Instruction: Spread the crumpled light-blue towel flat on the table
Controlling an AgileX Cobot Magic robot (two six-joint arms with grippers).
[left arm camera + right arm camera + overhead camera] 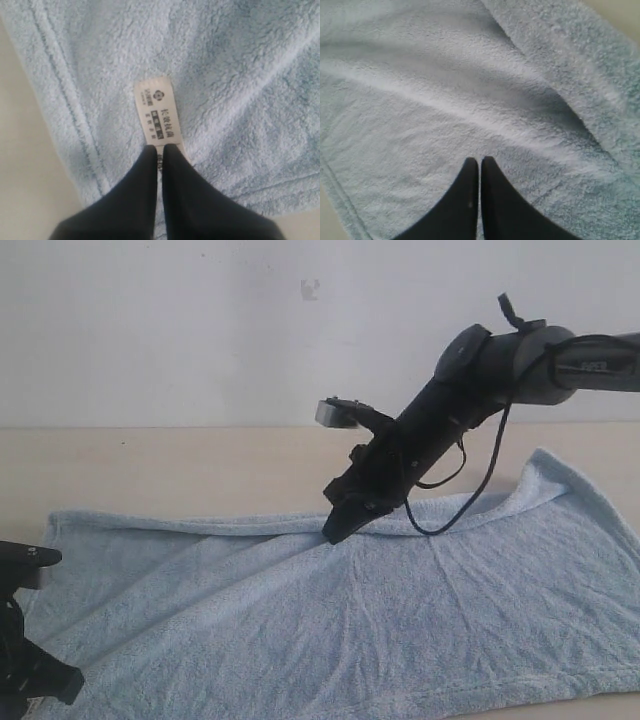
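Towel (330, 620) lying mostly spread on cream table (150, 465), far edge folding over. Only the left wrist view is showing the white label (157, 112); left gripper (160, 150) jaws pressing together at its end. Right gripper (335, 532), jaws together, tip sitting at the fold. White wall (200, 330) behind.

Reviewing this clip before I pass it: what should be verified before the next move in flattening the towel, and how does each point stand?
1. Towel fully flat: not ok, its far edge is turned over in a long fold.
2. Towel lying on the table: ok.
3. Left gripper shut, at the label: ok.
4. Left gripper pinching cloth: cannot tell.
5. Right gripper shut, tip at the fold: ok.
6. Right gripper pinching cloth: cannot tell.
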